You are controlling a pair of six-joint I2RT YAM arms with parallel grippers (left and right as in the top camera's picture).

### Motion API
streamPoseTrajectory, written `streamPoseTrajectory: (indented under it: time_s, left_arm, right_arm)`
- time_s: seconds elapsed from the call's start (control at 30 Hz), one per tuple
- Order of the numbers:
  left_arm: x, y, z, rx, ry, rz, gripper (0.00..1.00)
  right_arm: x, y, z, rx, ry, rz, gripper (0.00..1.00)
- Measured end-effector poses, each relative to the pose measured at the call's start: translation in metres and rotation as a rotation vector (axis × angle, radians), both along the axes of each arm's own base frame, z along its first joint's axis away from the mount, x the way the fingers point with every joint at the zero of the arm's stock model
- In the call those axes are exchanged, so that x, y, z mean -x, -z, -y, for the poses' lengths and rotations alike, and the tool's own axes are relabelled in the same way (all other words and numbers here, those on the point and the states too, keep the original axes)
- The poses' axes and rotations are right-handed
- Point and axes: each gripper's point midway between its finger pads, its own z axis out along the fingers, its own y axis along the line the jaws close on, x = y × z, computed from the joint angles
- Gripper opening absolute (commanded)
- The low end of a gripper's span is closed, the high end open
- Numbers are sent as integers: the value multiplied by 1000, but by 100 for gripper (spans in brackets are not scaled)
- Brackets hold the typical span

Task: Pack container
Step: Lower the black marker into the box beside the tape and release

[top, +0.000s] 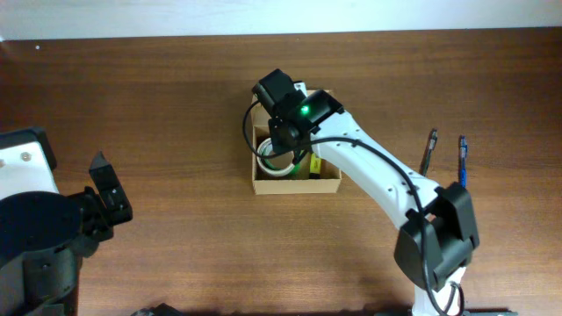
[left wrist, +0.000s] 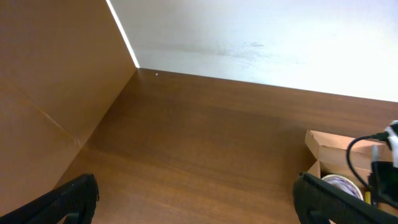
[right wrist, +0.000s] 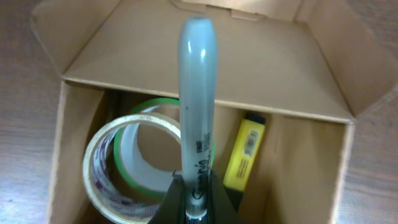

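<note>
Closest to the right wrist camera, the right gripper [right wrist: 198, 202] is clamped shut on the capped end of a grey marker [right wrist: 197, 93], which points straight away from the fingers and hangs over the open container [right wrist: 305, 168]. Inside the box, under the marker and to its left, a clear tape roll [right wrist: 102, 162] overlaps a green tape roll [right wrist: 127, 168]. A yellow highlighter [right wrist: 244, 152] lies just right of the marker. Beyond them the flap lid [right wrist: 267, 68] stands folded back from the far edge. From overhead, the container sits near the middle of the wooden table [top: 176, 114], with the right arm reaching over it. Two pens [top: 428, 151] [top: 462, 160] lie side by side on the table, well to one side of the box. On the opposite side, well apart from the box, the left gripper [left wrist: 196, 186] hangs with its jaws spread wide and nothing between them.
</note>
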Motion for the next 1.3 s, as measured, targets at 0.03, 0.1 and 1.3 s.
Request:
streamPoseTrajectory:
  time_s: [0.03,0.1,1.3]
  left_arm:
    - [0,0,0,0,0,1,99]
    - [0,0,0,0,0,0,99]
    - [0,0,0,-3,2,-1,99]
  right_arm:
    - [-1,3,-1,10,-23,0,4]
    - [-3,7,-3,26,-71,-1,4]
    - [60,23,-12,156,-1011,-201,4]
